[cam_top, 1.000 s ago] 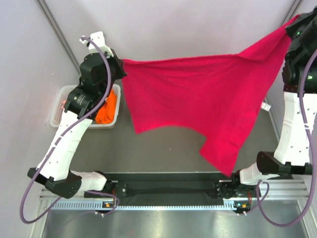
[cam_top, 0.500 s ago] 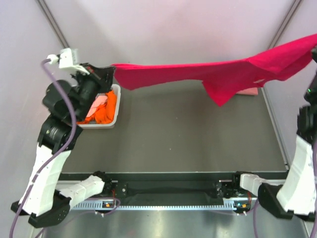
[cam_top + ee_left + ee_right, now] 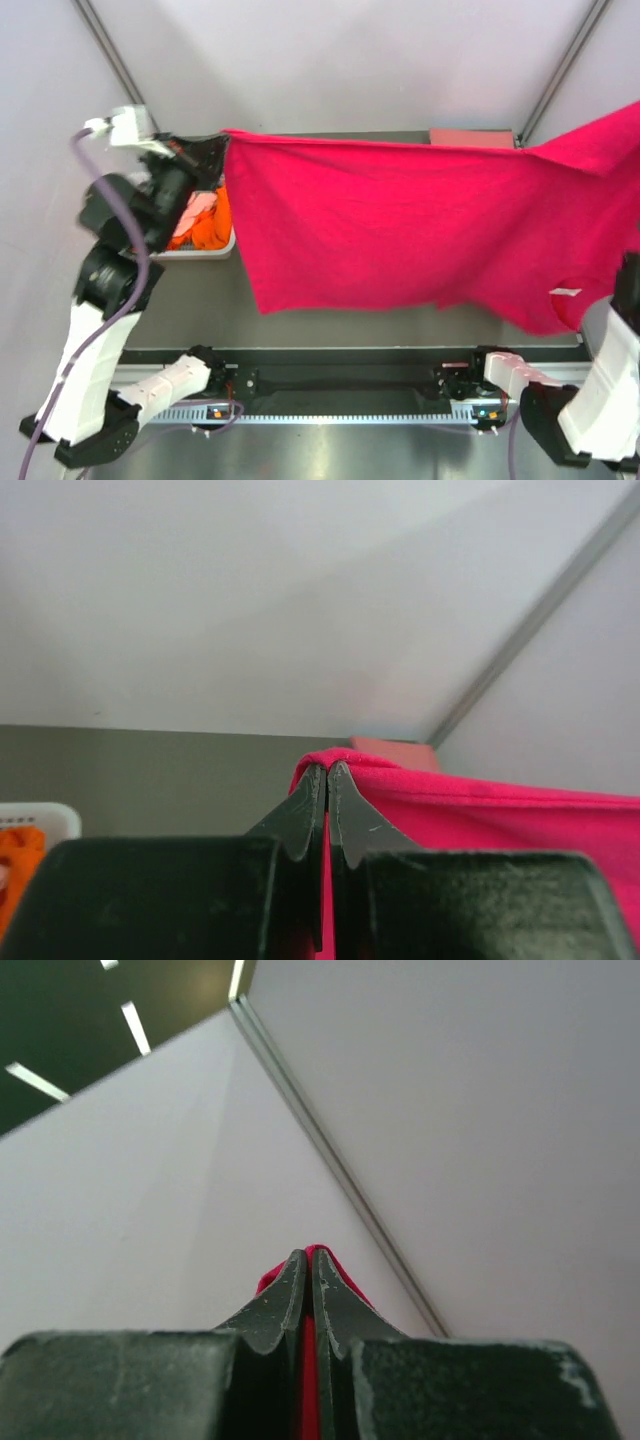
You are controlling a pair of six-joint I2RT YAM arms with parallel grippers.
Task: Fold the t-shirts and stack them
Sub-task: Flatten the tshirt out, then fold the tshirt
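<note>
Soft, matte magenta-red t-shirt point(image 3: 400, 220) hangs as a broad sheet beside the slotted white basket point(image 3: 195, 253), its top edge clenched by the left gripper point(image 3: 327, 772) and right gripper point(image 3: 308, 1255)

The left gripper point(image 3: 327, 770) has its dark jaws pressed together on a fold of the magenta-red shirt point(image 3: 480, 820), whose cloth runs off taut toward 4 o'clock. At 8 o'clock a corner of the white basket point(image 3: 40, 812) shows, with orange cloth point(image 3: 15, 865) in it. On the grey table point(image 3: 150, 770), just past the fingertips, lies a blurred salmon-pink patch point(image 3: 395, 750), perhaps a folded shirt. A metal strut point(image 3: 540, 620) slants toward 2 o'clock.
</note>
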